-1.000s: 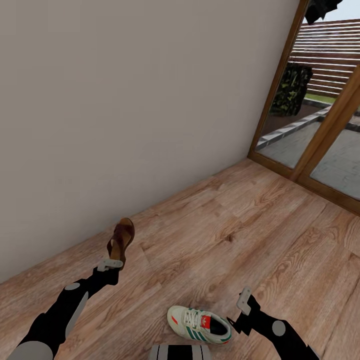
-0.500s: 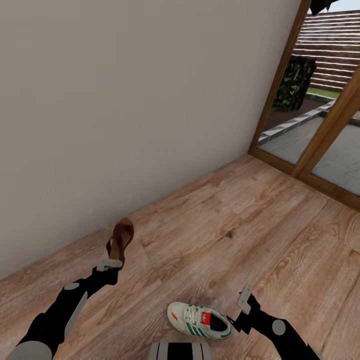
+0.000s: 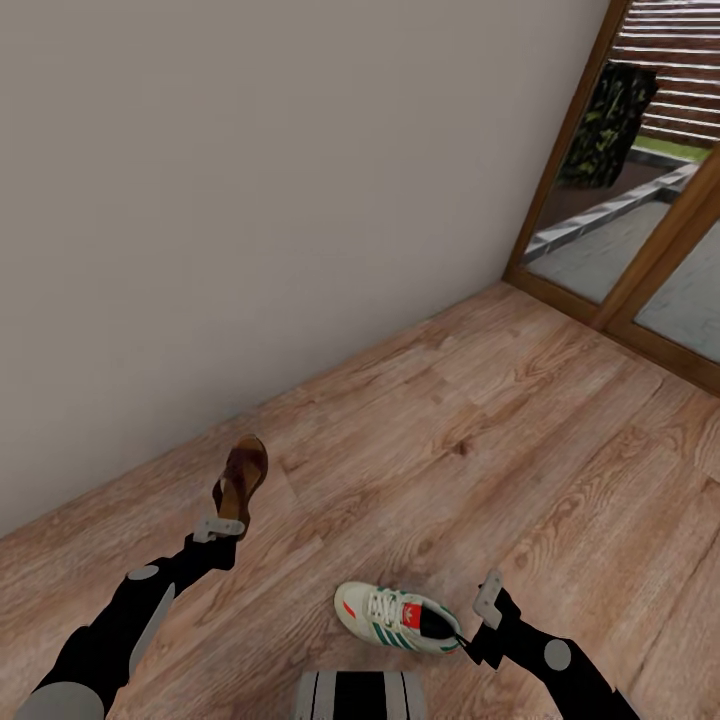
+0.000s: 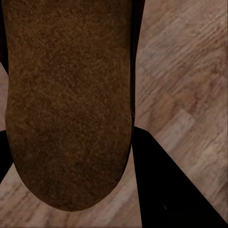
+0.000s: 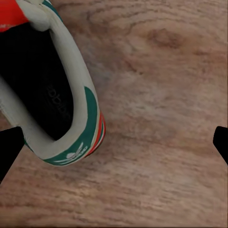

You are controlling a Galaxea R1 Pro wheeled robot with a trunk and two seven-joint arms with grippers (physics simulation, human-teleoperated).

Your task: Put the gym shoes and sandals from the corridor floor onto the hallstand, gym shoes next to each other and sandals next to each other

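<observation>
One dark-brown sandal (image 3: 243,478) hangs above the corridor floor (image 3: 500,420) near the wall, with my left gripper (image 3: 226,518) shut on its heel end. Its brown sole (image 4: 66,95) fills the left wrist view, a black finger (image 4: 166,190) beside it. One white gym shoe (image 3: 397,620) with teal stripes lies on the floor right in front of my base. My right gripper (image 3: 466,636) is at its heel, open. In the right wrist view the heel (image 5: 57,109) sits between the wide-spread fingertips, nearer one of them, and neither touches it. The hallstand is out of view.
A plain beige wall (image 3: 250,200) runs along the left and back. A wood-framed glass door (image 3: 620,230) stands at the far right, with a paved yard behind it. Wood planks stretch from my base to the door.
The whole picture has shifted, so the camera has moved: the floor and gym shoe slid slightly up, the door to the right. The sandal stays in my left gripper.
</observation>
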